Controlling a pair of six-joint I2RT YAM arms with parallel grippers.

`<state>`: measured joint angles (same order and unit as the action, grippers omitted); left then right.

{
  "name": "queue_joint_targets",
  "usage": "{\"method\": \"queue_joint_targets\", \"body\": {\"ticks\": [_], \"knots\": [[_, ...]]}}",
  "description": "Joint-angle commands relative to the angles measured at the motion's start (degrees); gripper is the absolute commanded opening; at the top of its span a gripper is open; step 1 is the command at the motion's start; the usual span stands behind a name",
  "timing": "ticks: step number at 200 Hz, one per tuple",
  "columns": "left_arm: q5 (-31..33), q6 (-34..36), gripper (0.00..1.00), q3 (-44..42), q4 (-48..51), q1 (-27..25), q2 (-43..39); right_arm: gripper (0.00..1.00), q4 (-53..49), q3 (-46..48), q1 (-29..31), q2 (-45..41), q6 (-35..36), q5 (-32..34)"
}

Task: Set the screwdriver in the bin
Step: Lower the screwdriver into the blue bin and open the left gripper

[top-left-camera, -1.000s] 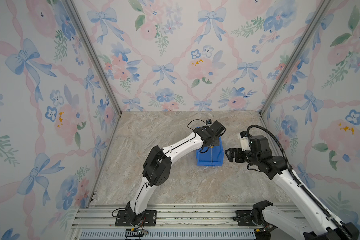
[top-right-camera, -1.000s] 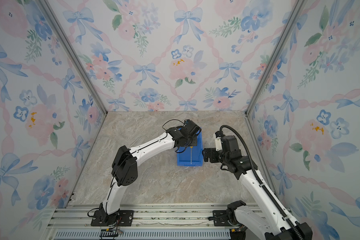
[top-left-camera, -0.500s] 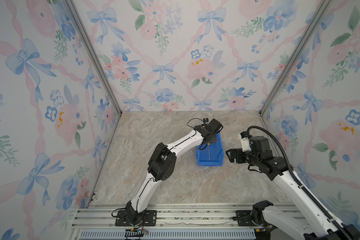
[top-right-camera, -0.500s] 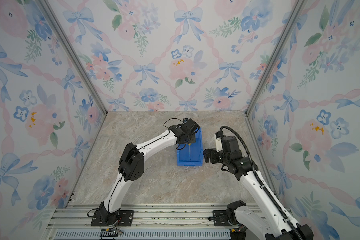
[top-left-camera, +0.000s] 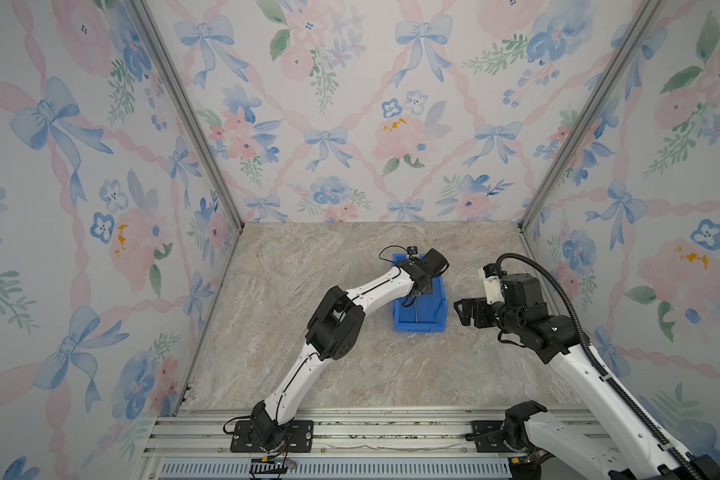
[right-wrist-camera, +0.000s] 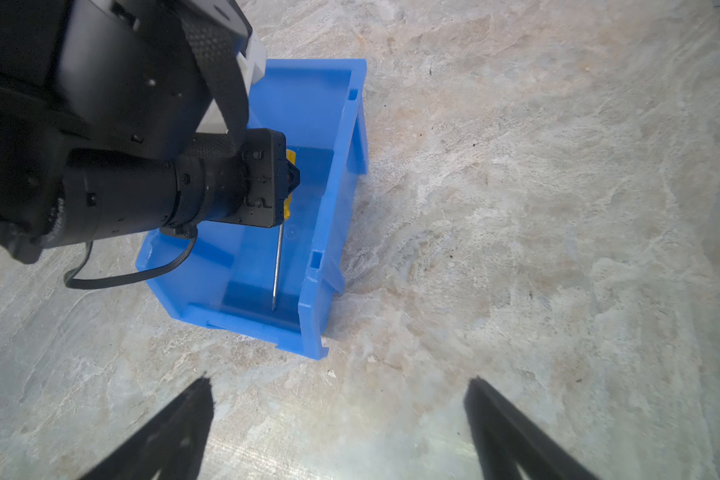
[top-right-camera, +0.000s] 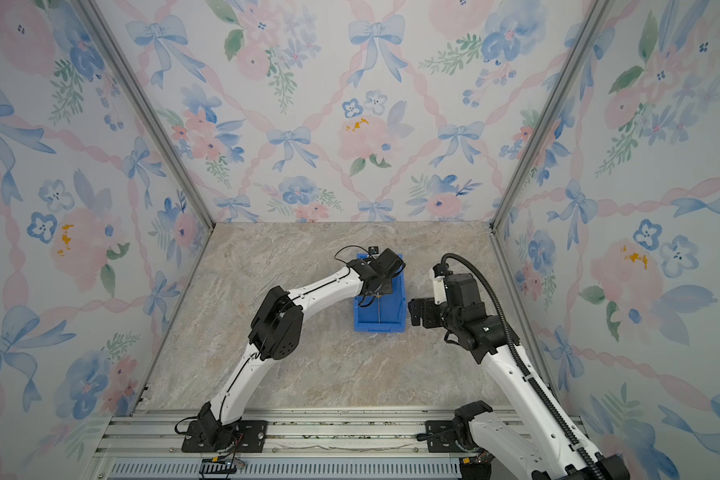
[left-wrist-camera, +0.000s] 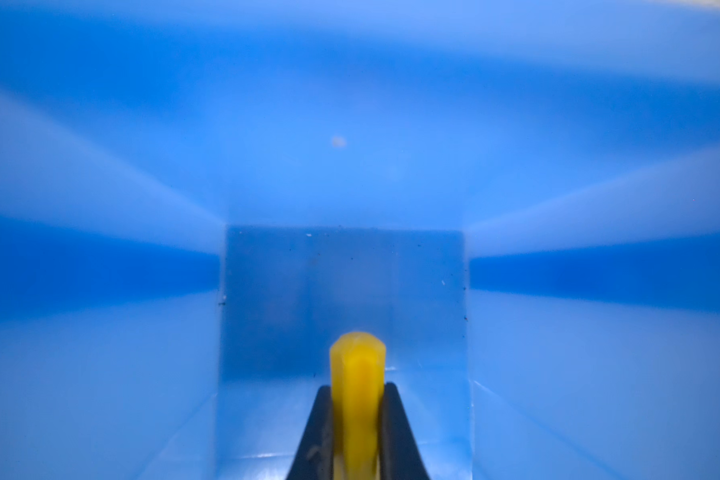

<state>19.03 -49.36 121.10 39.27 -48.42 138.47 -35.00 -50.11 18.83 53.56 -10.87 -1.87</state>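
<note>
In the left wrist view, the yellow handle of the screwdriver (left-wrist-camera: 357, 374) is seen pinched between the two dark fingers of the left gripper (left-wrist-camera: 357, 387), whose jaws are closed tight on it. The rest of that view is filled by the blue inner walls and floor of the bin (left-wrist-camera: 100, 166), so the gripper is placed inside the bin's opening.

In the right wrist view, the left gripper (right-wrist-camera: 289, 183) is shown lowered into the bin (right-wrist-camera: 333, 174). The thin silver shaft (right-wrist-camera: 278, 262) is directed from the handle along the bin towards its lower front lip. Whether the tip touches the floor cannot be told.

The right gripper (right-wrist-camera: 339, 380) is held with its jaws spread wide and nothing between them, above the marbled table (right-wrist-camera: 516, 208). In both top views it is found just beside the bin's right wall, apart from it (top-left-camera: 460, 311) (top-right-camera: 412, 311). The bin is set near the middle of the table.
</note>
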Motion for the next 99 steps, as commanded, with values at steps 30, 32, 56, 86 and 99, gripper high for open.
{"method": "queue_joint_targets", "body": {"ticks": [30,32,56,86,99], "knots": [[1.2,-2.4,0.14,1.0,0.7,-0.8,2.8,0.97,-0.6,-2.4,1.6,-0.1,1.9,2.2],[1.2,-2.5,0.14,1.0,0.7,-0.7,2.7,0.97,-0.6,-2.4,1.7,0.0,1.9,2.2],[1.0,-2.8,0.20,1.1,0.6,-1.0,2.9,0.97,-0.5,-3.2,2.0,0.0,2.1,2.6],[1.2,-2.5,0.33,0.9,0.7,-1.0,2.0,0.97,-1.1,-3.5,2.1,-0.5,2.3,3.1],[1.6,-2.6,0.40,0.1,0.7,-1.0,0.9,0.97,-1.8,-3.9,1.9,-0.8,2.8,3.5]]}}
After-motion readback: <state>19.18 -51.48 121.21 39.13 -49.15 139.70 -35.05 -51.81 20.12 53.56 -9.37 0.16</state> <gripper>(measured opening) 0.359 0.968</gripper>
